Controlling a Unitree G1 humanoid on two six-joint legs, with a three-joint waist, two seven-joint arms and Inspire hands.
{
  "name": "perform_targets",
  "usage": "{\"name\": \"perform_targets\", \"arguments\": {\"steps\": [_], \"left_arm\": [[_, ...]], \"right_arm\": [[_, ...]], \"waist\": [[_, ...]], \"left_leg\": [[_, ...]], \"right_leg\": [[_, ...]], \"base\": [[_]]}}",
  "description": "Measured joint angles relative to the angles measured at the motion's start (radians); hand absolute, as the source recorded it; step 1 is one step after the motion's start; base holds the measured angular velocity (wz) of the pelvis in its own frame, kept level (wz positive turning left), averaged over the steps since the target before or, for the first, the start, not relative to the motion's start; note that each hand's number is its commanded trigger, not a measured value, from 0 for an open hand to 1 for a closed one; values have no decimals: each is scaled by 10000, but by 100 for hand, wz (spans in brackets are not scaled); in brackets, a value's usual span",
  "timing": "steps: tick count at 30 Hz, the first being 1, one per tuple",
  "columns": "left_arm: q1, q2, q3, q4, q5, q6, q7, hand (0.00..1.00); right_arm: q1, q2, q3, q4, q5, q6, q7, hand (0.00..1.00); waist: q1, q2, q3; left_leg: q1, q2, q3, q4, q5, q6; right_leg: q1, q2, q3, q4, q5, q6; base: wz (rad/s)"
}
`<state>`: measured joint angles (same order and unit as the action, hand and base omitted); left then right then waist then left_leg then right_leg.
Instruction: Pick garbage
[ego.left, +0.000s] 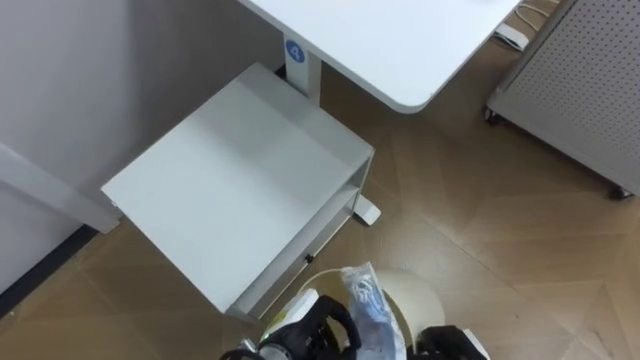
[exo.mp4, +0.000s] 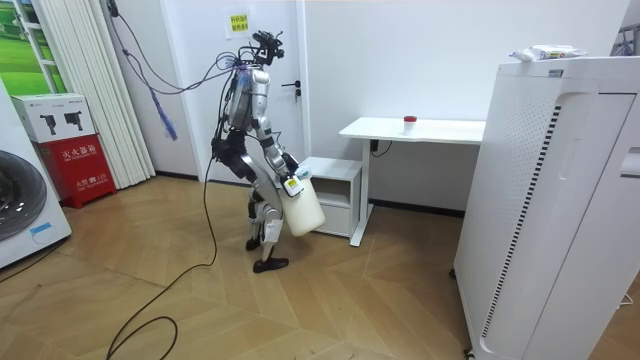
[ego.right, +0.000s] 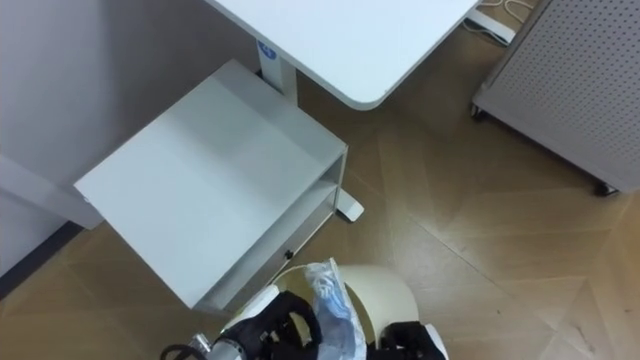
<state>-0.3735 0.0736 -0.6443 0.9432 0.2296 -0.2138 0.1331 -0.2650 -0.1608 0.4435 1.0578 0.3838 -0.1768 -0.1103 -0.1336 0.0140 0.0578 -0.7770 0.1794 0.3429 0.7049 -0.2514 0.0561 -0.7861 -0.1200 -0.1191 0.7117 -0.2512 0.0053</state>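
the robot stands just beside the low white open-fronted cabinet (ego.left: 240, 170), at the corner of the white desk surface (ego.left: 390, 40), bent a little forward with a cream-white round bin (ego.left: 418, 292) hanging in front of its thighs. a crumpled piece of clear bluish plastic (ego.left: 368, 305), the garbage as far as i can judge, sticks up at the bin's mouth between the two hands. the left hand (ego.left: 322, 328) has its dark fingers curled in. it is at the bin's mouth right next to the plastic, and the plastic may be caught in that grip, but i can't tell. the right hand (ego.left: 452, 344) barely peeks in at the other side of the bin, and i can't tell how its fingers are set.

the garbage seems collected, so what's left is carrying it. to do that well i'd keep the bin upright and close to the body, hold the rim firmly, and, if the left hand does have the plastic, open it wide over the mouth, so the loose plastic falls inside.
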Motion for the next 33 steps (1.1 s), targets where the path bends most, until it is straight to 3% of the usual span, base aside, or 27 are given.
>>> {"name": "perform_targets", "arguments": {"steps": [25, 28, 32, 33], "left_arm": [[228, 383, -79, -28, 6, 2, -578, 0], [301, 505, -110, -61, -15, 1, -608, 0], [345, 726, 122, -326, -17, -71, -567, 0], [350, 744, 156, -378, -18, -80, -556, 0]], "right_arm": [[-97, -9, -362, 295, 32, 32, 58, 100], [-143, -27, -353, 471, 34, 35, 255, 100], [-191, -192, -355, 642, 69, 41, 354, 100], [-178, -246, -355, 641, 111, 43, 363, 100]], "waist": [[-12, -4, 3], [149, -29, 17], [446, -90, 55], [447, -86, 52]], "left_leg": [[130, -2, 36, 86, -48, 69], [605, -23, -40, 137, -219, -38], [1447, -381, -615, 23, -609, -253], [1559, -388, -658, -4, -643, -263]], "right_leg": [[121, -162, -38, 9, -15, 54], [402, 35, 334, -36, 3, 88], [874, 567, 1337, -326, 226, 229], [950, 629, 1422, -398, 276, 250]], "base": [[0], [-36], [-84], [-66]]}}
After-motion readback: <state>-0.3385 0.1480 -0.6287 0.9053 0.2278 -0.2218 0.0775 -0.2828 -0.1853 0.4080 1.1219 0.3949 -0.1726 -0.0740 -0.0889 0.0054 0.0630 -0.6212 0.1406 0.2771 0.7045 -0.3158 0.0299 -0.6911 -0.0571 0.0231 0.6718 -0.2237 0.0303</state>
